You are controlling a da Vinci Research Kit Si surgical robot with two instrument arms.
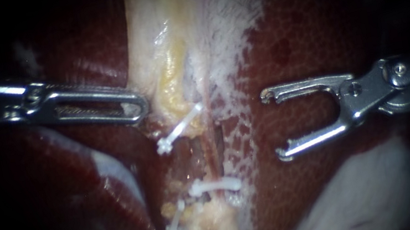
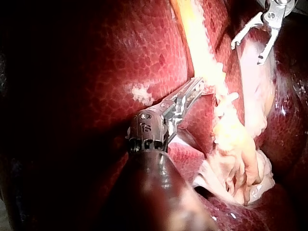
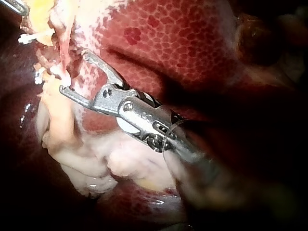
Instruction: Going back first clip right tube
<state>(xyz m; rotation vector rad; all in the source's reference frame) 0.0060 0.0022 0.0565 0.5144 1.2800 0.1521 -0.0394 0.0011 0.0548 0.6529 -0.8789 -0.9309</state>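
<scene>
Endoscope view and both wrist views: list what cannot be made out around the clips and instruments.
- Endoscope view: which tube each of the clips sits on; pale tissue buries the tubes.
- Left wrist view: the clips, hidden behind that tissue; the right instrument, cut off at the edge.
- Right wrist view: its shaft, blurred near the camera.

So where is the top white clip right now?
In the endoscope view the top clip sits mid-picture on the pale tissue, just below the left instrument tip and above two other clips.
</scene>
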